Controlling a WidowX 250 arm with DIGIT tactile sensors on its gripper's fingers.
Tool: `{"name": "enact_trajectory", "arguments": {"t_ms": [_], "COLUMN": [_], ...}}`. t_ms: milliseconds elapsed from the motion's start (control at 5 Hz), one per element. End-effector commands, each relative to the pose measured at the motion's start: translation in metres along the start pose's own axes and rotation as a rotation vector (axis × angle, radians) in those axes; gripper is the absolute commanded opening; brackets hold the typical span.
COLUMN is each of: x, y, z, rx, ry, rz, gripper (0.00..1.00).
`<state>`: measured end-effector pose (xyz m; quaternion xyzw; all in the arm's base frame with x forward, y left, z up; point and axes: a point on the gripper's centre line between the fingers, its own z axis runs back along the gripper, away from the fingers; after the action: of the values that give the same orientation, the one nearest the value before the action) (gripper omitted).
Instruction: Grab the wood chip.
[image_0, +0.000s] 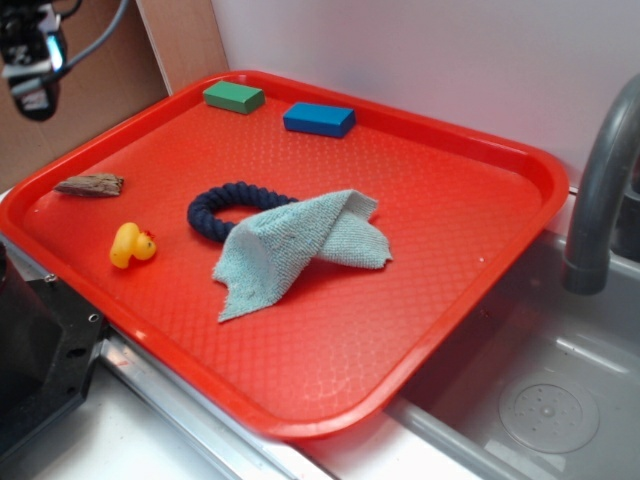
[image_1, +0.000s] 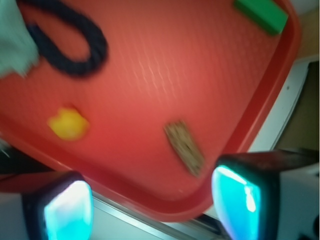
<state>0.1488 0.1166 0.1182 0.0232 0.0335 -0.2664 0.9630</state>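
At the far left of the exterior view, the end effector (image_0: 33, 70) is hanging high above the tray's left corner, a grey cable trailing from it in front of a brown wooden panel (image_0: 95, 75). In the wrist view its two fingers (image_1: 67, 210) are standing wide apart with nothing between them, their tips glowing cyan in a blurred picture.

A red plastic tray (image_0: 470, 240) with a fine textured floor is sitting on a pale counter (image_0: 150, 455), its raised rim running all round. The wood chip (image_0: 90, 184) is lying flat near the tray's left edge, touching nothing. Just in front of it a yellow rubber duck (image_0: 131, 245) is resting. At the back edge a green block (image_0: 233, 96) and a blue block (image_0: 318, 118) are lying near each other. Toward the middle, a dark blue rope ring (image_0: 215, 208) is lying partly under a crumpled pale green cloth (image_0: 300, 248).

Behind the tray a plain white wall (image_0: 430, 50) is rising. At the right, a grey faucet (image_0: 600, 200) is curving over a steel sink (image_0: 540, 390) with a round drain.
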Motion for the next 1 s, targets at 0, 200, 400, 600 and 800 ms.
{"name": "enact_trajectory", "arguments": {"t_ms": [0, 200, 400, 600, 800], "x": [-0.001, 0.015, 0.024, 0.026, 0.023], "y": [0.026, 0.031, 0.032, 0.028, 0.022], "z": [-0.042, -0.061, -0.083, -0.102, -0.124], "rx": [0.11, 0.097, 0.078, 0.051, 0.035], "ry": [-0.087, -0.083, -0.019, 0.036, 0.156], "rz": [-0.07, -0.105, -0.128, -0.136, -0.116], "gripper": [1.0, 1.0, 1.0, 1.0, 1.0]}}
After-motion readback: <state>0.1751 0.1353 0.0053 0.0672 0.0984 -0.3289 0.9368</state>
